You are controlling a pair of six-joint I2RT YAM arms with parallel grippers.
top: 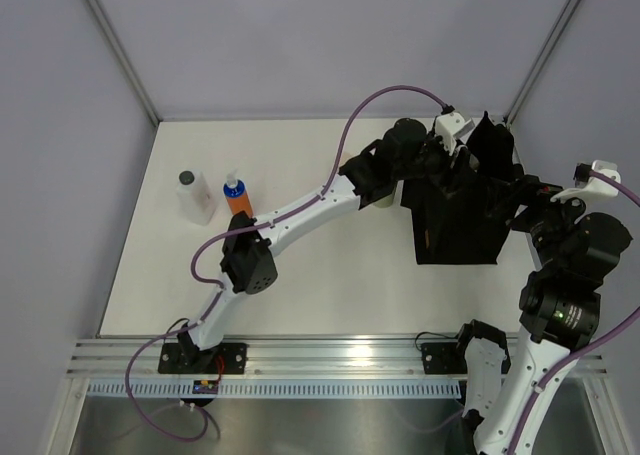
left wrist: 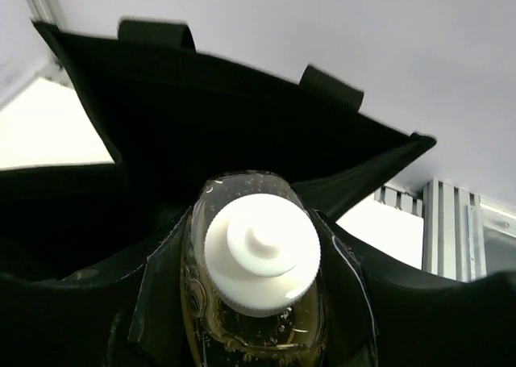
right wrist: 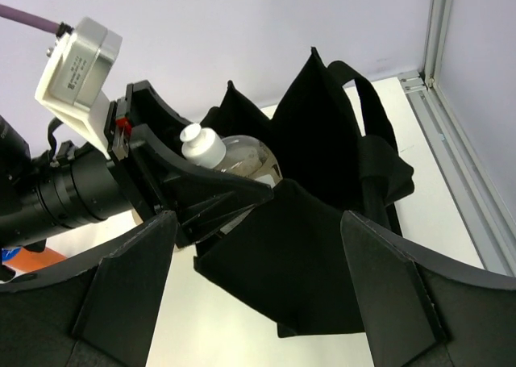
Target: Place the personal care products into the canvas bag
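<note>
Reaching across the desk (top: 330, 275), the left arm (top: 300, 210) has its jaws clamped on the olive-tinted bottle (left wrist: 260, 254) with the cream cap. The cap points back toward the wrist and the base points ahead, at the dark mouth of the canvas bag (top: 455, 215). From the right wrist view the bottle sits at the bag's rim, not deep inside; whether it has fully cleared the fabric edge below the jaws I can't tell.

The right jaws stand wide apart, gripping nothing, with the bag's near wall hanging just ahead of them and between their tips. Far behind the left jaws, near that arm's elbow, a clear bottle with a grey cap (top: 195, 195) and an orange bottle with a blue cap (top: 237, 197) wait on the desk.

To my eye the risk is letting go too early: dropped at the rim, the bottle could tip off the soft edge and roll out. With nothing holding the bag open, the limp wall might fold in under the bottle, or catch on the left jaws as they back out and drag the bag along.
</note>
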